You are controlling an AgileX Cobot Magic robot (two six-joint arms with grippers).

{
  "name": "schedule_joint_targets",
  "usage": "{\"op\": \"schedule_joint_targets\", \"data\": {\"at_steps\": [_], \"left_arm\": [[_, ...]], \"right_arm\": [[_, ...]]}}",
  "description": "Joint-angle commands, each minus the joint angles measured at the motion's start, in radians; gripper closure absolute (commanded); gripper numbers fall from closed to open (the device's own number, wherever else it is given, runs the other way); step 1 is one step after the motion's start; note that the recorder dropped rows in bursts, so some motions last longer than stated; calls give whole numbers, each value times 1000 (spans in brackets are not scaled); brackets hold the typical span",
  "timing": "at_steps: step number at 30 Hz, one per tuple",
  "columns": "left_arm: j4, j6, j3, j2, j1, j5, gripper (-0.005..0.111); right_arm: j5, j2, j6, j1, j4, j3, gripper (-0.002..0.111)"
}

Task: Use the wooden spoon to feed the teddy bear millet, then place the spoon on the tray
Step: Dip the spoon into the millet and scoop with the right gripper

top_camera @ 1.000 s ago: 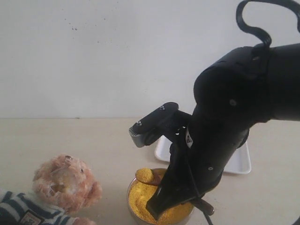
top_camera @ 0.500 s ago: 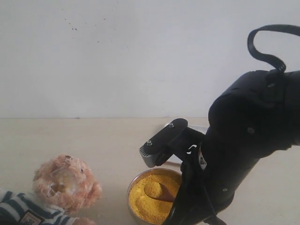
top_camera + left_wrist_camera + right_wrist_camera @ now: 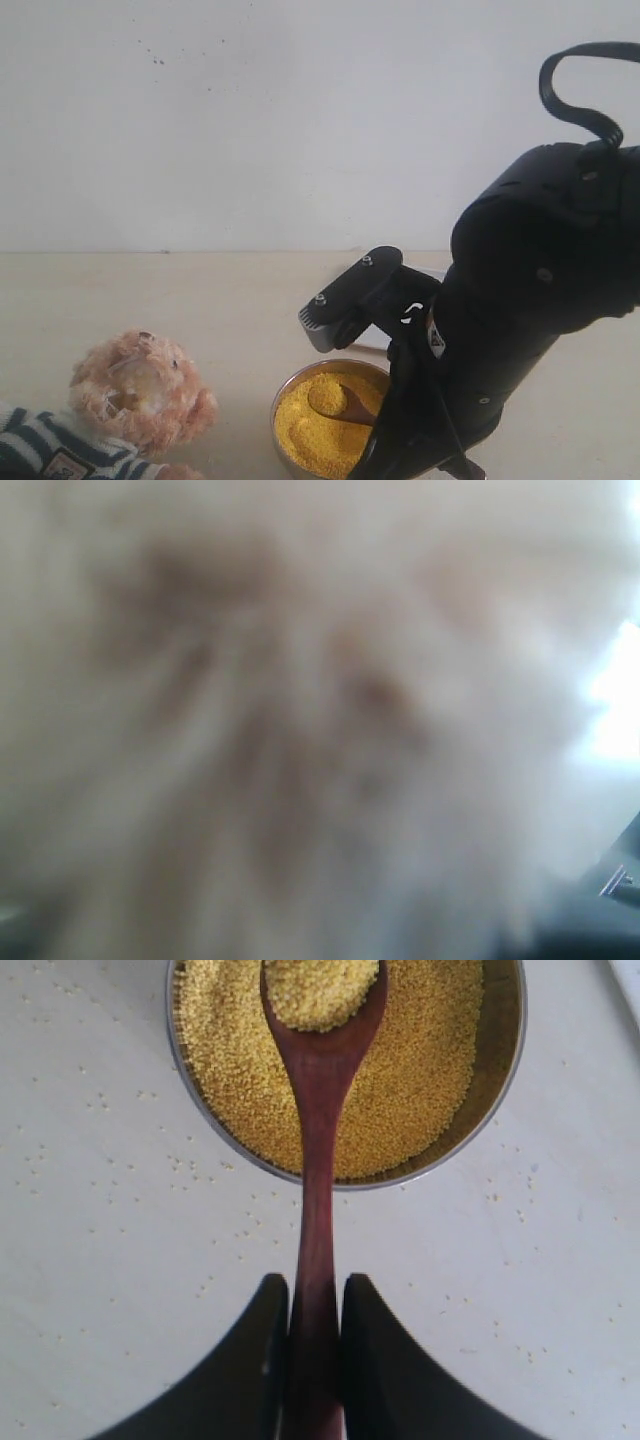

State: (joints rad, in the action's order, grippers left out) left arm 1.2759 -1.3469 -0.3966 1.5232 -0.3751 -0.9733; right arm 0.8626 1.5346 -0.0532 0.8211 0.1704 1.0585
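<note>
Reddish-brown wood runs straight up my right wrist feed: the wooden spoon (image 3: pixel 317 1190) is pinched by the end of its thin handle between the two black fingers of the right gripper (image 3: pixel 315 1295), which are closed tight against it on both sides. Its oval end carries a heap of millet (image 3: pixel 318 990) and sits over the round metal bowl (image 3: pixel 507 1070), itself full of the same yellow grain. I cannot tell whether the loaded end is clear of the mound or resting on it. Loose grains are scattered over the pale table (image 3: pixel 110 1220) around the bowl.

On the exterior feed the teddy bear (image 3: pixel 140 392) lies low on the left, well apart from the bowl, with its striped shirt at the frame's edge. The tray (image 3: pixel 372 345) is almost wholly hidden behind the right arm; only a white sliver shows beyond the bowl.

My left wrist feed is filled with blurred pale fur, and I cannot tell how the left gripper stands
</note>
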Motion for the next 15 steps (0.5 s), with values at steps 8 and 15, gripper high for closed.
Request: {"op": "schedule_joint_targets", "data": {"at_steps": [8, 15], "left_arm": [[14, -7, 2, 1, -2, -15, 103], [14, -7, 2, 1, -2, -15, 103]], "right_arm": [[2, -8, 8, -1, 3, -4, 106], [4, -8, 14, -1, 3, -4, 106]]}}
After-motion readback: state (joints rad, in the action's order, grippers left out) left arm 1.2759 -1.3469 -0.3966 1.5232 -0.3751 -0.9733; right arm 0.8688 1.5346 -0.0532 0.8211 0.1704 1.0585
